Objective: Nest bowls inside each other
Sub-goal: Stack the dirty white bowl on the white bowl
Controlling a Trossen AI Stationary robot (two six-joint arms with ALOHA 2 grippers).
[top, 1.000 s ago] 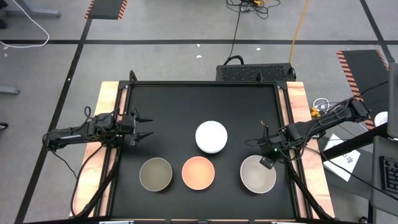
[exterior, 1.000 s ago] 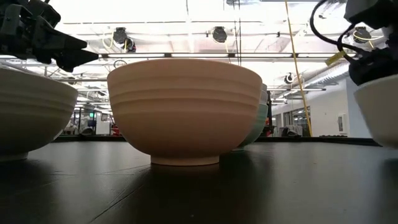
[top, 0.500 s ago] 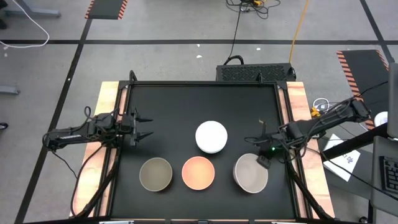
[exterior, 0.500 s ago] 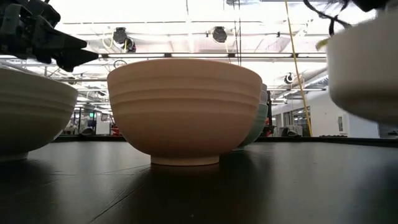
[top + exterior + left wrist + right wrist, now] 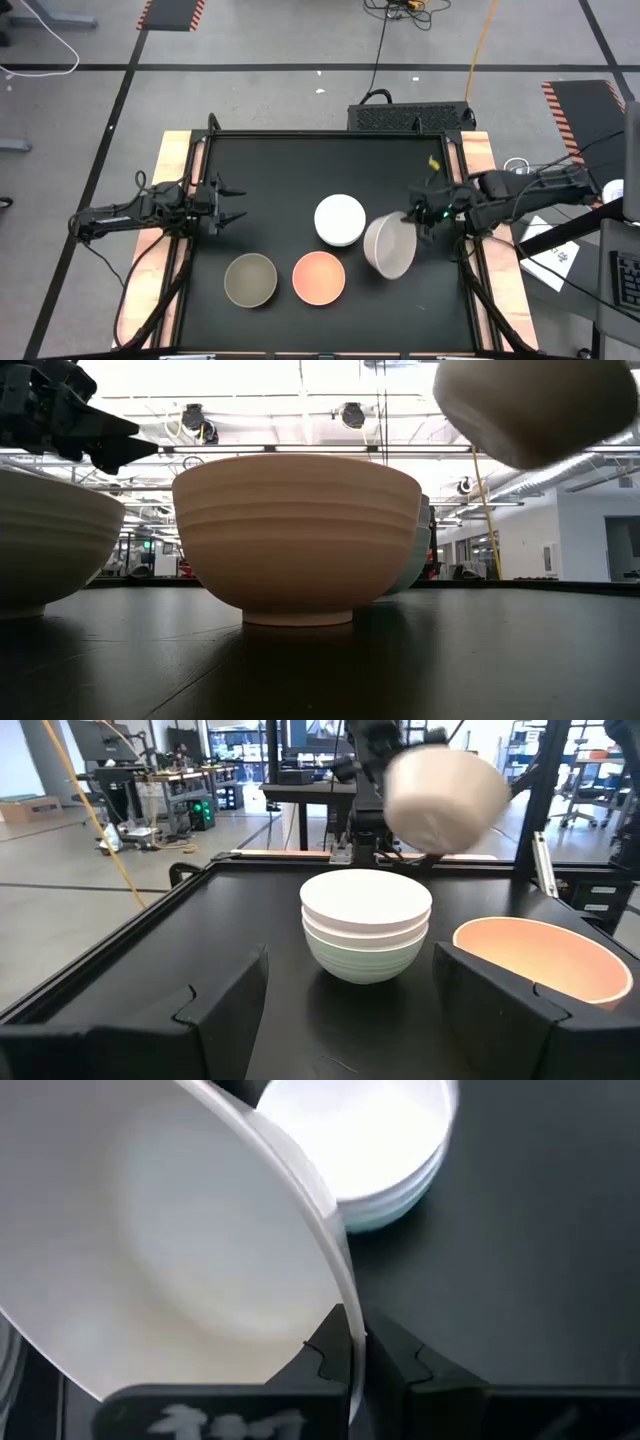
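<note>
A stack of white bowls (image 5: 340,220) sits mid-table; the left wrist view shows two white bowls nested in a mint green bowl (image 5: 362,956). Near the table's front edge stand the olive-grey bowl (image 5: 250,279) and the peach-orange bowl (image 5: 319,277). My right gripper (image 5: 415,220) is shut on the beige bowl (image 5: 390,245), which hangs in the air just right of the stack. My left gripper (image 5: 240,203) hovers open over the table's left side, above and behind the olive-grey bowl, touching nothing. My right gripper pinches the beige bowl's rim (image 5: 347,1342) on the side toward the table's right, with one finger (image 5: 322,1358) inside the bowl and the other (image 5: 405,1362) outside. The fingers come from the right. The bowl is lifted clear (image 5: 535,405) and tilted.
The black table top (image 5: 300,160) is bare along its far half. A raised frame (image 5: 325,133) borders it, with wooden strips (image 5: 170,160) at both sides. The peach-orange bowl (image 5: 297,535) stands close to the stack's near side.
My right gripper has lifted the beige bowl off the table's near right area and carried it up, leftward and toward the far edge, close to the white stack. The bowl has tipped from level to tilted. My left arm has kept still.
</note>
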